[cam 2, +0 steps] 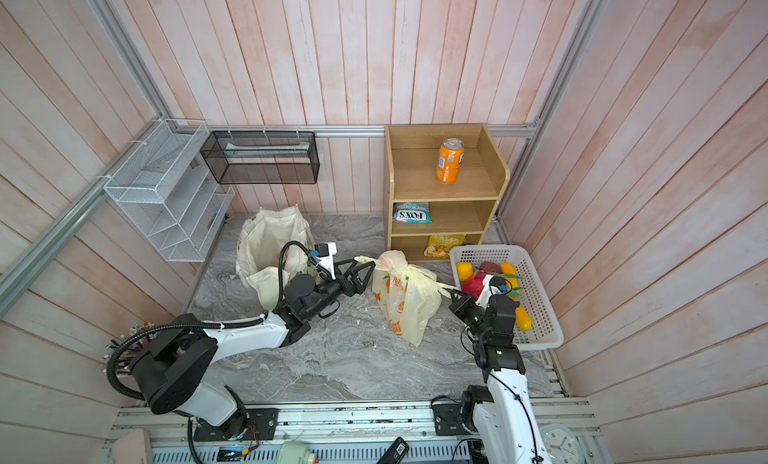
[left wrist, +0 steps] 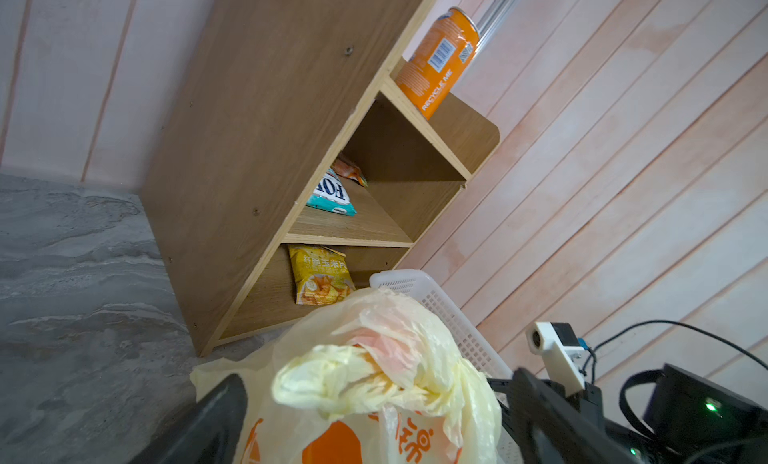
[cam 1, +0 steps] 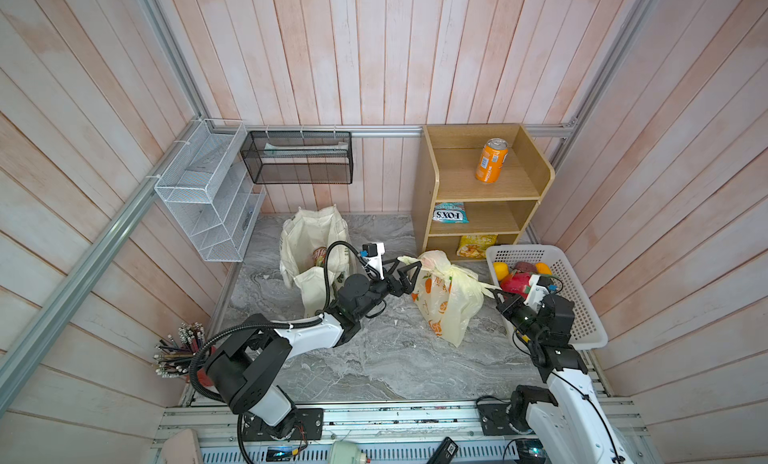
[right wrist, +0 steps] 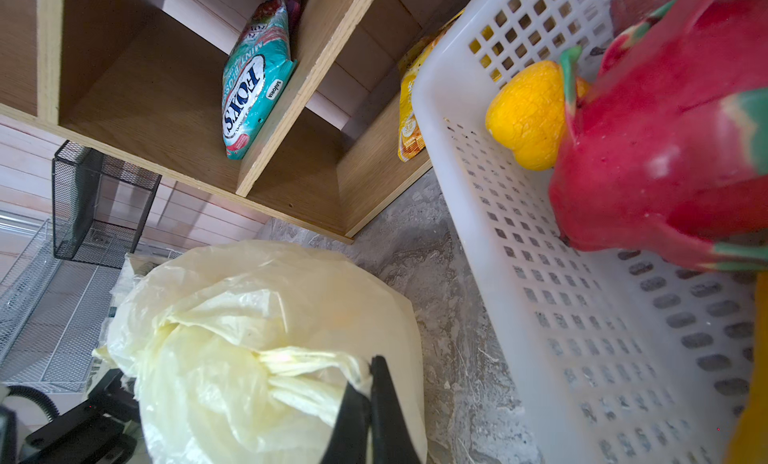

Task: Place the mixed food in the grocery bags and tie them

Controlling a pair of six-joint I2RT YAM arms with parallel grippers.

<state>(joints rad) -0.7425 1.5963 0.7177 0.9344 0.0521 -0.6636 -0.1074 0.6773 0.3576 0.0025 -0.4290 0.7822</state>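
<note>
The cream plastic bag (cam 1: 446, 304) printed with orange fruits stands mid-floor, its handles twisted into a knot (left wrist: 374, 383). My left gripper (cam 1: 409, 274) is open, one finger (left wrist: 216, 420) on each side of the knot's left end, holding nothing. My right gripper (cam 1: 496, 293) is shut on the bag's right handle strip (right wrist: 307, 362). The canvas tote (cam 1: 307, 241) stands open behind the left arm, something reddish (cam 1: 320, 256) inside. An orange can (cam 1: 491, 160), a teal packet (cam 1: 450, 213) and a yellow packet (cam 1: 477, 245) sit on the wooden shelf (cam 1: 424, 216).
A white basket (cam 1: 582, 316) at the right holds a yellow toy pepper (right wrist: 528, 116), a red dragon fruit (right wrist: 665, 150) and other toy fruits. A white wire rack (cam 1: 208, 200) and black mesh basket (cam 1: 297, 158) hang on the walls. A pencil cup (cam 1: 183, 353) stands front left.
</note>
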